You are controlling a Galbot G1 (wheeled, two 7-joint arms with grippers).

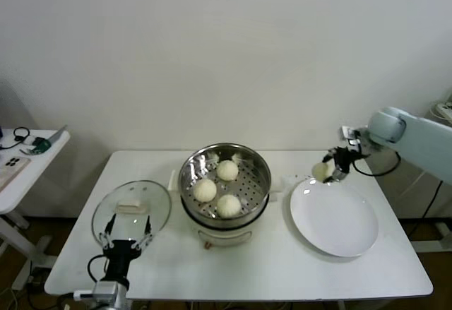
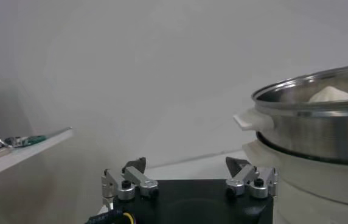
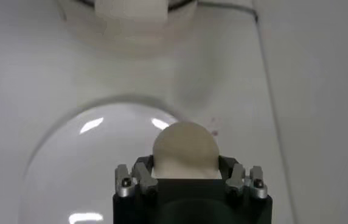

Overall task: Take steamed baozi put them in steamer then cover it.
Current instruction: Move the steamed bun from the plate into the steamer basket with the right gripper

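Observation:
The steamer (image 1: 258, 204) stands mid-table, a shiny steel pot on a cream base, with three cream-white baozi (image 1: 227, 170) on its perforated tray. A further baozi (image 1: 321, 172) hangs just above the far left rim of the white plate (image 1: 339, 225), and my right gripper (image 1: 325, 174) is shut on it. The right wrist view shows that baozi (image 3: 185, 149) between the fingers (image 3: 142, 171). The cover (image 1: 131, 207), a glass lid with a cream bar handle, lies flat left of the steamer. My left gripper (image 1: 127, 238) stands open at the lid's near edge, with nothing between its fingers (image 2: 136, 168).
A side table (image 1: 28, 162) with small tools stands at the far left. The steamer's rim and side handle (image 2: 254, 120) rise close beside my left gripper. The wall runs behind the table.

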